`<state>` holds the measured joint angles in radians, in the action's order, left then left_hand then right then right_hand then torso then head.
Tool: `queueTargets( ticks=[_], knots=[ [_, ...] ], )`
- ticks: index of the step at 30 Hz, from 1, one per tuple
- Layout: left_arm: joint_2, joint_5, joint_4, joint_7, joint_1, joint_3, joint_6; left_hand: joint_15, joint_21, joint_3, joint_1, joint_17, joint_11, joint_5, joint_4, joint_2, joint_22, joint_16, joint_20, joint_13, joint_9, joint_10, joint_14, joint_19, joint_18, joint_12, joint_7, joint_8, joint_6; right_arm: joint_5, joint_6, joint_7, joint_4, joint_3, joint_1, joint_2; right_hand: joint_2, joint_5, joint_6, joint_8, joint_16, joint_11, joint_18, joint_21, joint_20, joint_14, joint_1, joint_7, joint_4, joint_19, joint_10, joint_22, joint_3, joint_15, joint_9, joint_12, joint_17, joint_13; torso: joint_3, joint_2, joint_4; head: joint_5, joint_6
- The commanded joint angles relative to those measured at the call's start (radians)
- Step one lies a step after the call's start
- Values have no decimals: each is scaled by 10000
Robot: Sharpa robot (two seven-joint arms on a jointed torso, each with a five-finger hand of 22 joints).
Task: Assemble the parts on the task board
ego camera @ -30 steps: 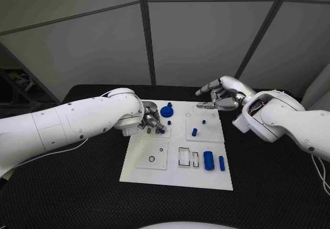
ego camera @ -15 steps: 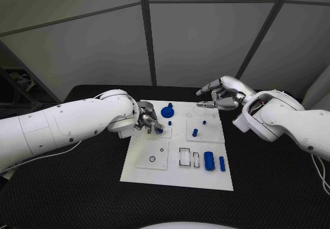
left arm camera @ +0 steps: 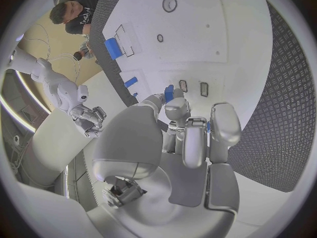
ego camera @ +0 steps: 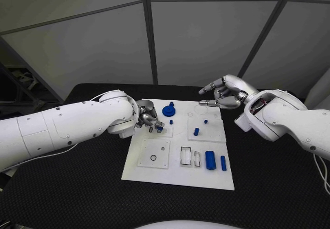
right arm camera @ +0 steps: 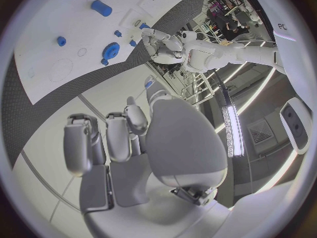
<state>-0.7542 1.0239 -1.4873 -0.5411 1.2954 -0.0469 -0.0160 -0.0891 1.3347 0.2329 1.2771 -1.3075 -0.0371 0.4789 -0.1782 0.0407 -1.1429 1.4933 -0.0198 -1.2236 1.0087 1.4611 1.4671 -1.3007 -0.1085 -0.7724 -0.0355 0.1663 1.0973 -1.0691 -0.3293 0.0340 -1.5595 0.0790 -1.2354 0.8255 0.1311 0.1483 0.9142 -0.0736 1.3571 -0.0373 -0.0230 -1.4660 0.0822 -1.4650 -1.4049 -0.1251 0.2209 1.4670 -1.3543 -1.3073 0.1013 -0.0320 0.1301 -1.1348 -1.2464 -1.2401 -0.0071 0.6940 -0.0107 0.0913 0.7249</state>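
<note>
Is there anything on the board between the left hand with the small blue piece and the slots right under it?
Nothing visible. The left hand holds a small blue piece just over the white board, and the slots beside its fingertips look bare.

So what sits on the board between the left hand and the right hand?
In the head view, the round blue part stands on the task board between the left hand and the right hand; past it a small blue part stands at the board's far edge.
</note>
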Motion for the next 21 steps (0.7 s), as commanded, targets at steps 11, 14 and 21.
queueTargets(
  ticks=[11, 14, 21],
  knots=[
    [241, 888, 260, -111, -123, 1, -89, -51, 62, 2206, -171, -1822, 1, 75, 2141, 6, -58, 94, -1, -43, 54, 130, 833, -69, 164, -12, -9, -59, 106, -144, -178, 227, -31, 6, -22, -16, -12, -48, 67, 30, -24, -18, -117, 51, -72, -339, 149, 7, 90, 217, -60, -1369, -36, -44, -12, -60, -27, -10, 7, 12, -34, 2, 36],
    [273, 942, 288, -126, -139, 1, -107, -51, 62, 2206, -171, -1822, 1, 75, 2141, 6, -58, 94, -1, -43, 54, 130, 833, -69, 164, -12, -9, -59, 106, -146, -177, 230, -40, 6, -22, -16, -12, -48, 67, 30, -24, -18, -117, 51, -72, -339, 149, 7, 90, 217, -60, -1369, -36, -44, -12, -60, -27, -10, 2, 11, -25, -1, 52],
    [293, 1032, 290, -173, -168, 1, -218, -52, 65, 2258, -204, -1839, -1, 84, 2183, 18, -67, 108, 1, -58, 72, 143, 838, -74, 166, -27, -8, -65, 120, -148, -171, 230, -44, 6, -22, -17, -12, -48, 67, 30, -24, -18, -117, 51, -72, -339, 149, 7, 90, 217, -60, -1369, -36, -44, -12, -60, -27, -10, 4, 4, -22, 6, 80]
  ],
)
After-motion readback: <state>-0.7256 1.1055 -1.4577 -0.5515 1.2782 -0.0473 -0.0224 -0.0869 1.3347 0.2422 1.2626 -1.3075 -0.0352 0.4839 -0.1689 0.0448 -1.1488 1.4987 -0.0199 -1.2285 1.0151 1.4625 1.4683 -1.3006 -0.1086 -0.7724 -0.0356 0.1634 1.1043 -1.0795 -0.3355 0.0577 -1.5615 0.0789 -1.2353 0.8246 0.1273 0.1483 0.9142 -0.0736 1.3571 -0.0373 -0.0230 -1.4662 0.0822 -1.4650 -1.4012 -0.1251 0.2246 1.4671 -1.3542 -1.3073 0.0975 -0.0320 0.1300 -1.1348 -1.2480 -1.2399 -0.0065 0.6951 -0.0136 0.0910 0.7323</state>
